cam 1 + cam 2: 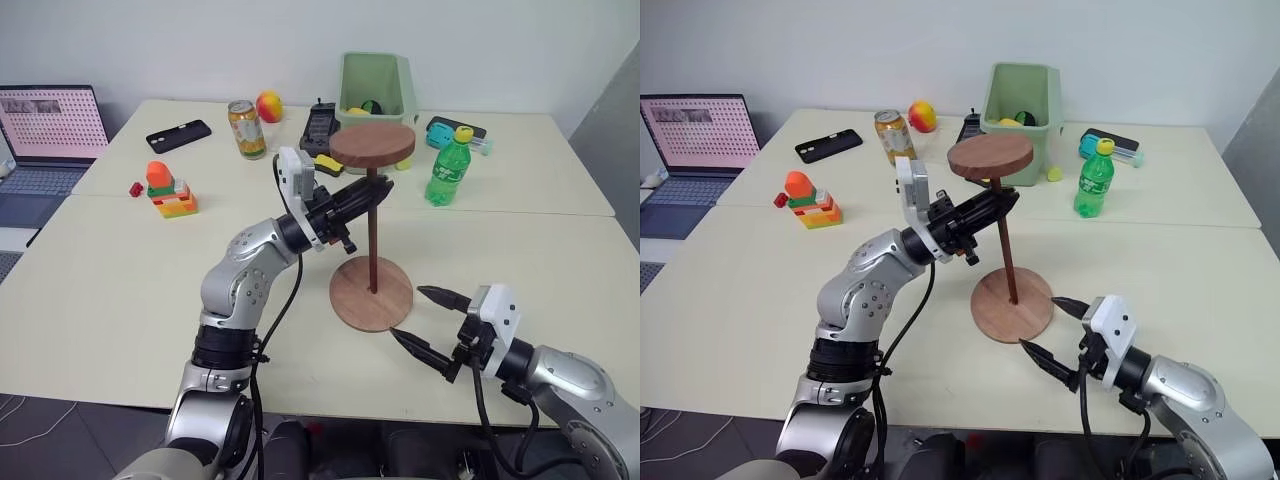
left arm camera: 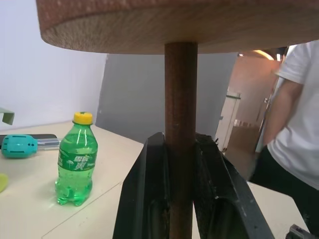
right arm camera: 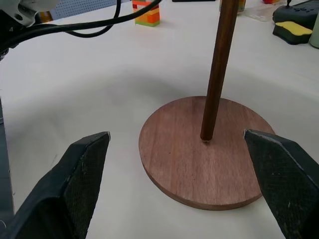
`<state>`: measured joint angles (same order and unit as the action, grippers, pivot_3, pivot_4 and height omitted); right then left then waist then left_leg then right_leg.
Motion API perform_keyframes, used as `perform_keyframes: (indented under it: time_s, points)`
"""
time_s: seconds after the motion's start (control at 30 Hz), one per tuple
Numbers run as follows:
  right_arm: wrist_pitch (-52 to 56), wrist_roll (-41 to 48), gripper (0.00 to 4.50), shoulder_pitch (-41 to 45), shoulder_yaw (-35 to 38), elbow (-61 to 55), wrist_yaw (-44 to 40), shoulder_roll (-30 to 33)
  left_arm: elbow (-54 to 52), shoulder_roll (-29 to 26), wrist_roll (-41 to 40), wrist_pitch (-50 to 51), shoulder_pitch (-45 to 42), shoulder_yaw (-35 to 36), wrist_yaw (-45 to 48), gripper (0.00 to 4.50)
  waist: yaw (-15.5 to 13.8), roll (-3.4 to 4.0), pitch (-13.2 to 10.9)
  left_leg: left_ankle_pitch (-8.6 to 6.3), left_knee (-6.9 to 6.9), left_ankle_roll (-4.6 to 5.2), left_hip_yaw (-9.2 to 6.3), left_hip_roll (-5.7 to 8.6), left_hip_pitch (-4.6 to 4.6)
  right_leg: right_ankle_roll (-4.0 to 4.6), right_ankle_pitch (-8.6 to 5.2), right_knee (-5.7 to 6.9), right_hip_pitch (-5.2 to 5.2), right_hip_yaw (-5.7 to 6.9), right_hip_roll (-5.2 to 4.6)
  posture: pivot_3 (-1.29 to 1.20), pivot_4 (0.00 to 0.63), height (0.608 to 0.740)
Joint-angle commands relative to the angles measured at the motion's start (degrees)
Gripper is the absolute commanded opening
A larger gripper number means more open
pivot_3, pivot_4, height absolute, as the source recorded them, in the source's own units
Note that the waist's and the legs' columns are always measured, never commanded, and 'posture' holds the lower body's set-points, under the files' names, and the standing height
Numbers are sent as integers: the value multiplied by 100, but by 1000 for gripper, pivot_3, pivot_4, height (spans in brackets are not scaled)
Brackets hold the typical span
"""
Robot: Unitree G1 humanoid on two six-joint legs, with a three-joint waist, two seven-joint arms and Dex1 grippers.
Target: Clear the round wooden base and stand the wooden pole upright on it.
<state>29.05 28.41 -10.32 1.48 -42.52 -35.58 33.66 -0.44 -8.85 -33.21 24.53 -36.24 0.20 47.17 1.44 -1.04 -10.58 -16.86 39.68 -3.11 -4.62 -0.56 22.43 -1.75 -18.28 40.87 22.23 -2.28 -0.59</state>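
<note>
The round wooden base [image 1: 371,292] lies flat on the table's near middle, with nothing else on it. The wooden pole [image 1: 374,235] stands upright on it, its lower end at the base's centre hole [image 3: 205,140] and its fixed disc [image 1: 372,144] on top. My left gripper [image 1: 368,192] is shut on the pole just under that disc; in the left wrist view the rod [image 2: 180,124] runs between the black fingers [image 2: 142,199]. My right gripper [image 1: 428,319] stands open beside the base's near right edge, fingers [image 3: 82,169] apart and touching nothing.
A green bottle [image 1: 448,168] stands behind the base to the right. Farther back are a green bin [image 1: 376,85], a can [image 1: 246,129], a black phone [image 1: 178,134], a toy block stack [image 1: 170,190] and a laptop [image 1: 45,135]. A person [image 2: 291,139] stands past the table.
</note>
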Motion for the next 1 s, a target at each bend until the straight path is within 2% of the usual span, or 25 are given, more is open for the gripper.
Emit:
perform_keyframes:
  time_s: [0.03,0.4,0.67,0.77,0.9,1.0]
  points:
    - [61,200,4500,-53,177,-312,117,-19,129,-32,89,-255,-28,-48,138,261,-1,0,0,0,0,0,0,0,0,0,0,0,0,1,0,0,150,740]
    - [88,219,4500,-65,105,-373,260,-22,460,-131,278,-660,-14,-95,348,261,-1,0,0,0,0,0,0,0,-2,0,0,-1,-4,1,0,0,150,740]
    - [64,197,4500,-70,96,-310,241,1,56,-446,551,-1073,524,-653,967,261,4,1,1,0,-8,0,0,0,-13,0,0,-3,-10,-5,0,0,150,740]
    - [81,219,4500,-59,112,-302,249,-4,242,-637,714,-1218,786,-733,1056,261,8,0,7,0,-29,0,0,-1,-55,0,0,-12,-38,-10,2,0,150,740]
    - [114,271,4500,-16,123,-299,285,-35,853,-736,647,-869,787,-526,658,261,13,8,70,-2,-97,2,3,-4,-164,0,-2,-92,-157,-4,13,0,150,740]
    - [91,278,4500,-32,123,-278,277,-43,1293,-828,697,-822,743,-495,638,261,22,7,141,-4,-103,4,2,-8,-177,-1,-3,-108,-176,3,18,0,150,740]
